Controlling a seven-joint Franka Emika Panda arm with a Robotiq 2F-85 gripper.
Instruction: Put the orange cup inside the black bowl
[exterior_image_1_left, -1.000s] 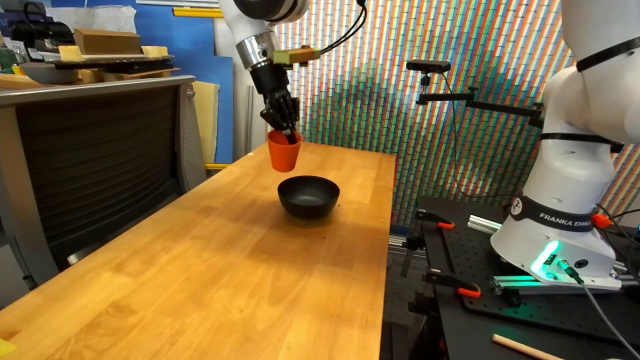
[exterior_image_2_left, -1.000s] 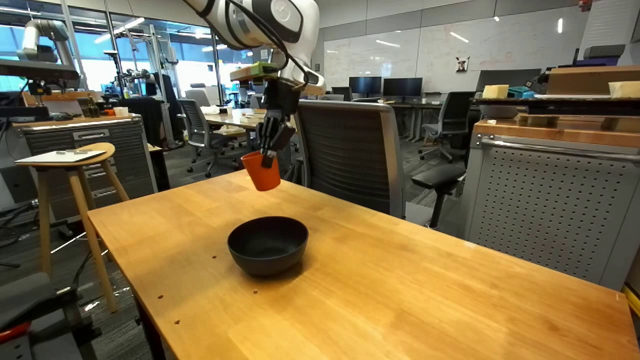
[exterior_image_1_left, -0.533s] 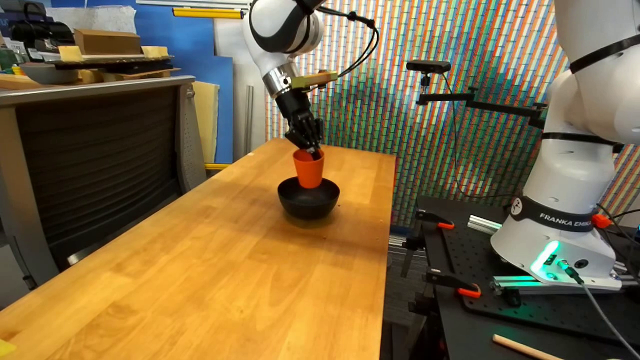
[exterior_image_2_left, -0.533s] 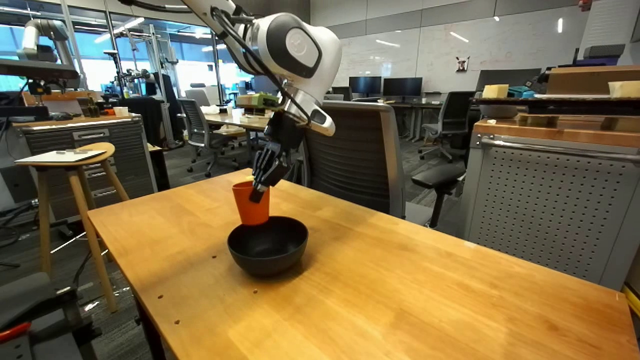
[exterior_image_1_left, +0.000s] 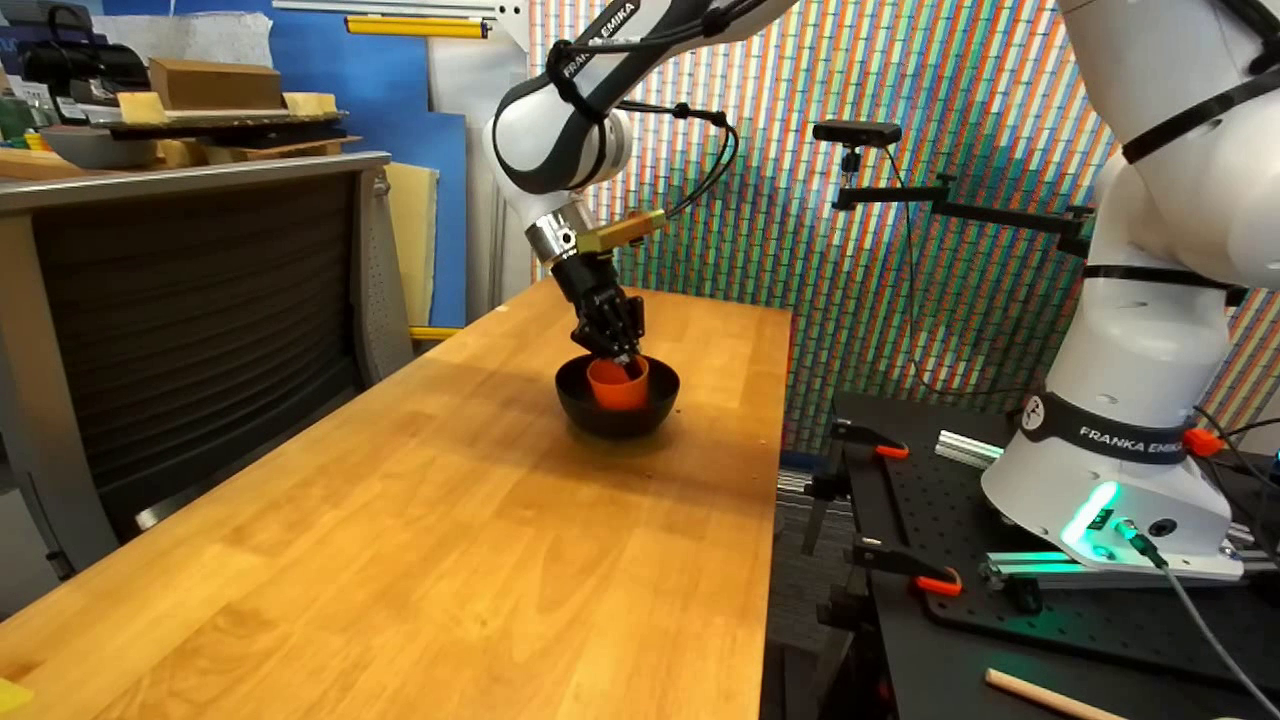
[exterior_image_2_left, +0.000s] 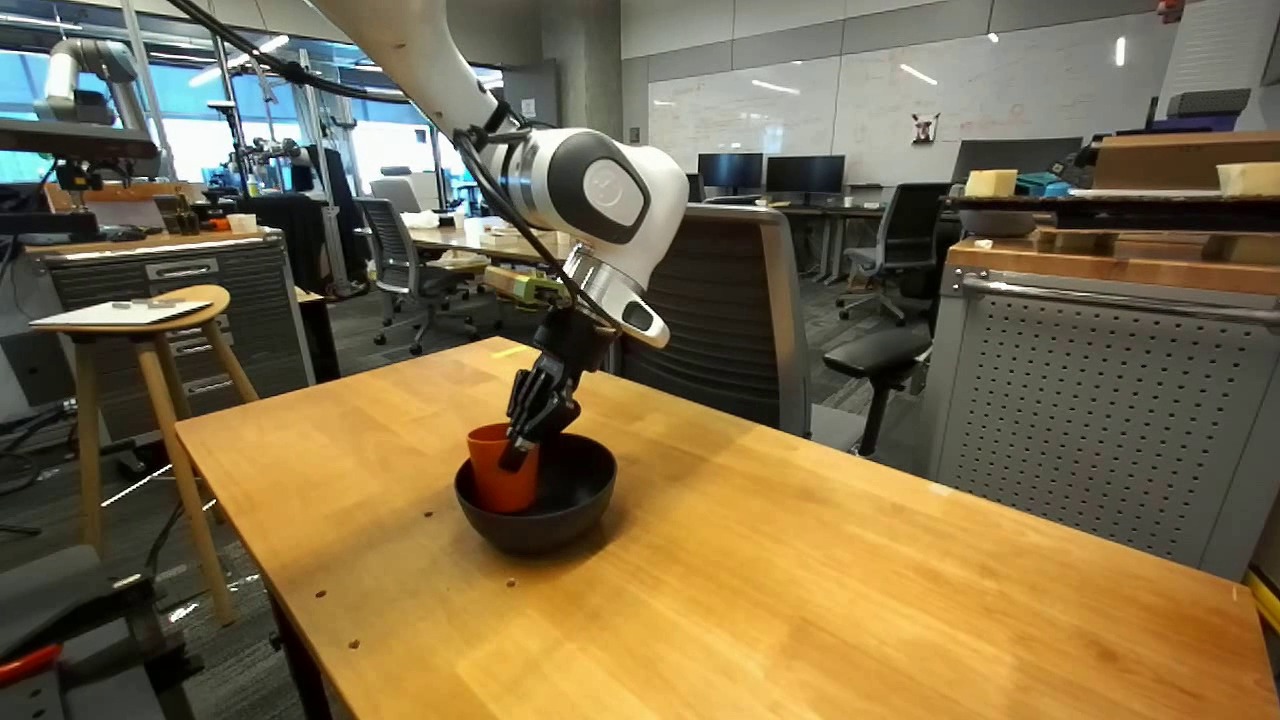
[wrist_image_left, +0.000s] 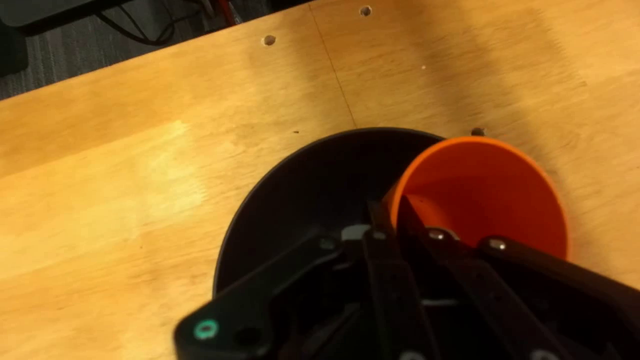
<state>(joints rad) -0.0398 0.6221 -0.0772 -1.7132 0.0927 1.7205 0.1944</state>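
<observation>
Orange cup has descended into black bowl, hand pinching the cup's wall.

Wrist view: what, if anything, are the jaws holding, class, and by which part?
The orange cup, by one side of its rim: the jaws pinch the wall, one inside, one outside.

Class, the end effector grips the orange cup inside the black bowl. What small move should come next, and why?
Probably open the end effector slightly to release the orange cup. In both exterior views the cup sits within the black bowl, and in the wrist view the fingers pinch the cup's wall. Whether its base touches the bowl is hidden.
</observation>
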